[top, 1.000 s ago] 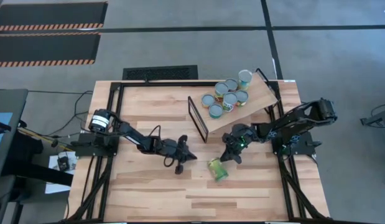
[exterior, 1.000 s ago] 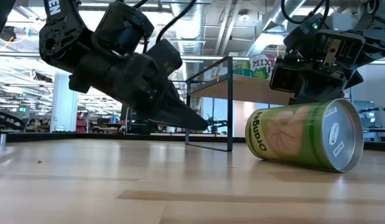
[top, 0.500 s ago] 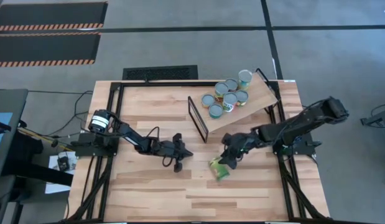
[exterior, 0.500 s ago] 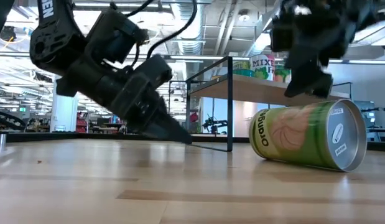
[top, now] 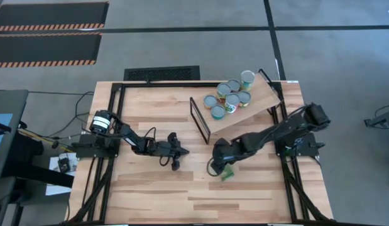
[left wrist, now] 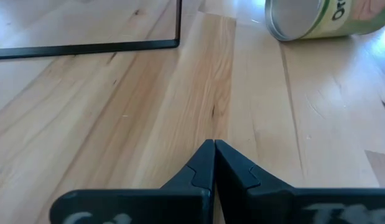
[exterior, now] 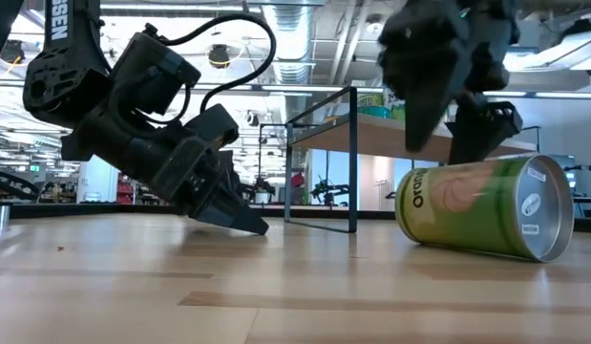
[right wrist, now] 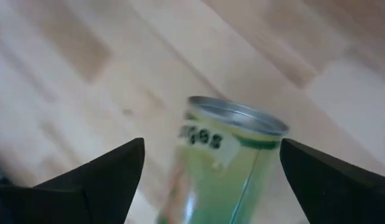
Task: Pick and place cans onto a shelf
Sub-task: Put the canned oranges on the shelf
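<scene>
Wood planked tabletop (top: 144, 188), viewed from above, left to right. Left arm reaches in from the left edge; left gripper (top: 175, 157) sits low over the boards near table centre, tips close to the surface in the low view (exterior: 242, 222). Its jaws are pressed together, the two fingers (left wrist: 201, 168) meeting with no gap in the left wrist view.

Next, the black frame (top: 200, 119) stands upright at the near end of the shelf (top: 260, 103), which runs diagonally toward the far right corner. Seven cans (top: 230, 95) stand upright in a cluster on the shelf board, tops silvery.

Right of centre, one green can (top: 225, 173) lies on its side on the tabletop, off the shelf, just in front of the frame end (exterior: 486, 207). Right gripper (top: 218, 164) is directly over it. Jaws spread wide: in the right wrist view the fingers (right wrist: 99, 180) flank the can (right wrist: 226, 168) on either side, not touching it.
</scene>
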